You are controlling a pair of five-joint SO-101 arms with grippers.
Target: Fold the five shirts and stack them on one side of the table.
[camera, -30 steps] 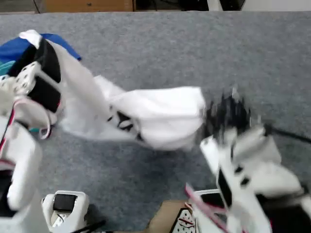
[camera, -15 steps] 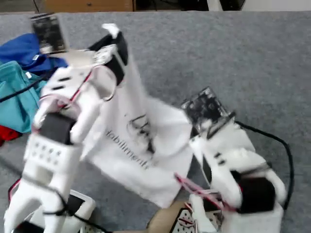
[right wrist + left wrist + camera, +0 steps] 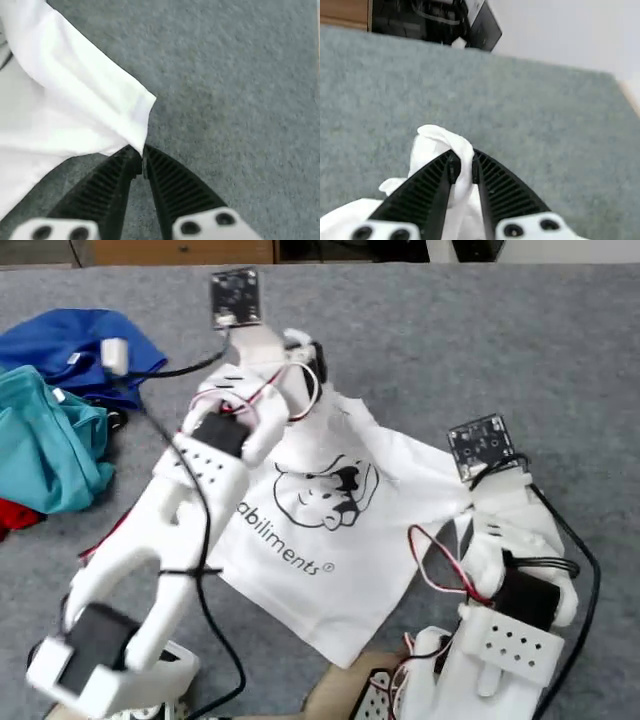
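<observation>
Roughly flat on the grey carpet-like surface [image 3: 520,340] lay the white cotton shirt with a black animal print [image 3: 330,540], chest side up. In the high view its long axis ran on a slant from the far edge down to the near hem.

The left gripper [image 3: 462,162] sat at the shirt's far end. Its jaws were nearly closed on a bunched tuft of white cloth that poked out past the tips. The right gripper [image 3: 141,159] was at the shirt's right-hand side. Its jaws were pinched almost together on the corner of a folded edge, probably a sleeve.

So the garment lay between the two grippers: toward the near side from the left one, and toward the table's left side from the right one. My guess is that any fold would have to carry the right-hand corner across the print, with the far end as anchor.

A blue fabric shirt [image 3: 70,345], a teal fabric shirt [image 3: 45,445] and a scrap of red cloth [image 3: 10,515] lay crumpled at the table's left side, well apart from the white one. None of them looked folded.
</observation>
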